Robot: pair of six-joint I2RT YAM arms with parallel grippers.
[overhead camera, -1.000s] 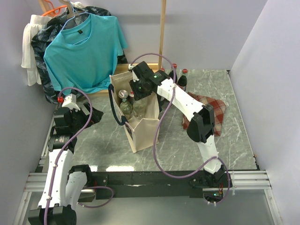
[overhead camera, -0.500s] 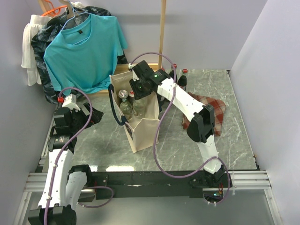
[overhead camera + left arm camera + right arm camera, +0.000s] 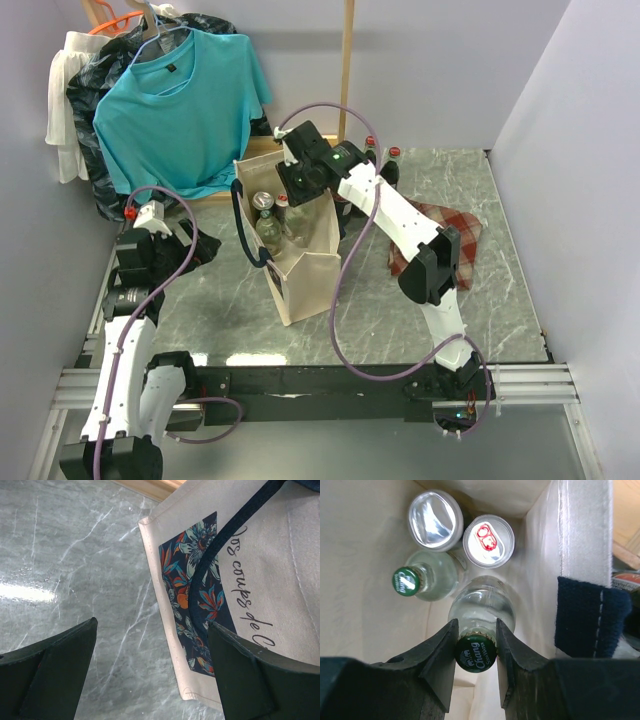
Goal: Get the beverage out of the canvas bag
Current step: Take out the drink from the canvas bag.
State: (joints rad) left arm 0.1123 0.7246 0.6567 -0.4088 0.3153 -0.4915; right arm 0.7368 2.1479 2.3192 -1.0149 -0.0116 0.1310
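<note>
While my left arm hangs back by the left edge of the worktop, my left gripper (image 3: 150,672) is spread wide with nothing in it, just grey marble under the gap and the flowery print on the canvas bag (image 3: 305,270) just beside it. Behind that, off the back left corner, a teal t-shirt (image 3: 180,100) is on a hanger. The bag stands upright around the middle of the worktop, nearer the back edge, mouth open. My right gripper (image 3: 476,652) is reaching down into it from above, jaws pinched in on the green cap of the glass bottle (image 3: 480,607), which is upright inside the bag, close to the wall with the navy handle (image 3: 590,615). Sharing the bag with it: another green-capped bottle (image 3: 407,580) and two cans (image 3: 432,519). Further right, a couple of dark bottles (image 3: 392,165) sit at the back edge, and a plaid cloth (image 3: 455,235) lies flat toward the right side.
</note>
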